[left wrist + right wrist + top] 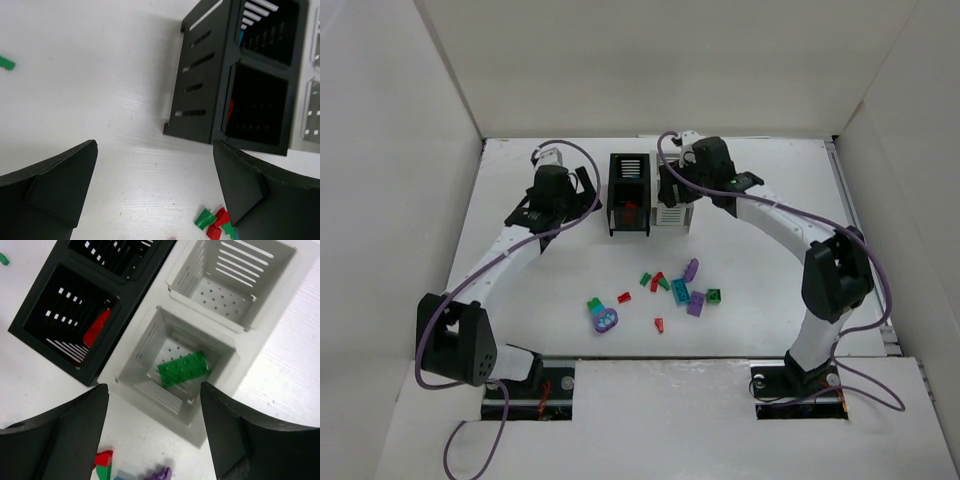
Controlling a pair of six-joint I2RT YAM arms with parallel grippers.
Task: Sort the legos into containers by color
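Observation:
The black container (629, 195) and the white container (672, 205) stand side by side at the back middle. Loose legos (670, 290) in red, green, teal and purple lie scattered in front of them. My right gripper (154, 386) hangs open above the white container (150, 405). A green lego (184, 368) lies flat in that bin's near compartment. A red lego (97, 327) leans inside the black container (35, 335). My left gripper (155, 145) is open and holds nothing, just left of the black container (200, 95). Green and red legos (205, 218) lie by its right finger.
White enclosure walls (400, 150) rise on the left, back and right. A lone green lego (6, 62) lies off to the left. A purple and teal joined piece (605, 317) sits nearest the arm bases. Purple cables (570, 150) loop along both arms.

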